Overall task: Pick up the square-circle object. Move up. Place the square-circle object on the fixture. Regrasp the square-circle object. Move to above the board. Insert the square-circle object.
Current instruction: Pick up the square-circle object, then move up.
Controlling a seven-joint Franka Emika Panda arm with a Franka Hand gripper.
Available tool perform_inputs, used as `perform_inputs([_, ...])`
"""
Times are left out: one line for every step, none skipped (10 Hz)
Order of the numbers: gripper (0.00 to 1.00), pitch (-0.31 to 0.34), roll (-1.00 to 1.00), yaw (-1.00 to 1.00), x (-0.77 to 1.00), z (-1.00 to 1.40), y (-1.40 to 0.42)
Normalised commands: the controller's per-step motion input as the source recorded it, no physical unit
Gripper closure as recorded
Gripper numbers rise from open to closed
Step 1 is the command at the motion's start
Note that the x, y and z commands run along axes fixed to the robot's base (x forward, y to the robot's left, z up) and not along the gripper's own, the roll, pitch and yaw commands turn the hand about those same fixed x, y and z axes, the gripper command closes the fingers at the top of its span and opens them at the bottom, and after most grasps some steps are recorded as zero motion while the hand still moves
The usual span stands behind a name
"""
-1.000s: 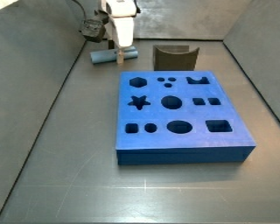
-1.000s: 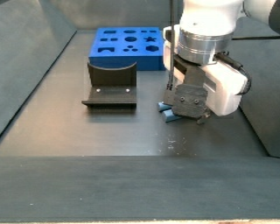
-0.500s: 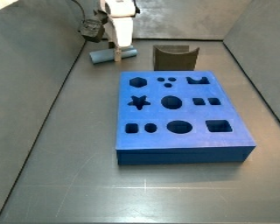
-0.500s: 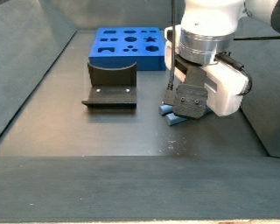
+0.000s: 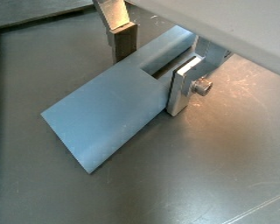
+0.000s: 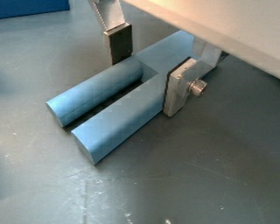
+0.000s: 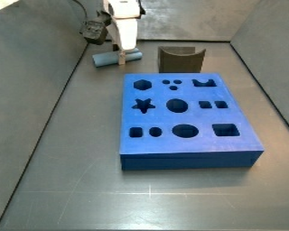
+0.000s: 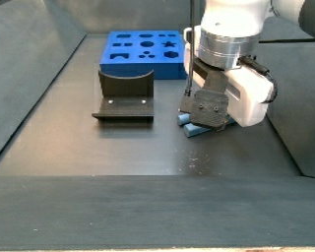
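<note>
The square-circle object (image 6: 113,118) is lying on the surface beside the fixture (image 7: 181,59), the pincer (image 6: 154,63) straddling it with fingers closed on it (not yet lifting), so every task step is remaining, board (image 7: 183,120) included.

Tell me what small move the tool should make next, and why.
Probably raise the tool with the square-circle object. In both wrist views the peg lies on the floor between the fingers, which sit either side of it, seemingly with no gap. In a side view the tool is low over the peg, not lifted.
</note>
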Motion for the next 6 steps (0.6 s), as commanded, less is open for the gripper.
perform_inputs([1.00, 0.000, 0.00, 0.00, 0.00, 0.00, 0.00])
perform_inputs([1.00, 0.000, 0.00, 0.00, 0.00, 0.00, 0.00])
perform_inputs([1.00, 0.000, 0.00, 0.00, 0.00, 0.00, 0.00])
perform_inputs([1.00, 0.000, 0.00, 0.00, 0.00, 1.00, 0.00])
perform_inputs([1.00, 0.044, -0.02, 0.01, -0.04, 1.00, -0.04])
perform_inputs([1.00, 0.077, -0.03, 0.01, -0.06, 1.00, -0.04])
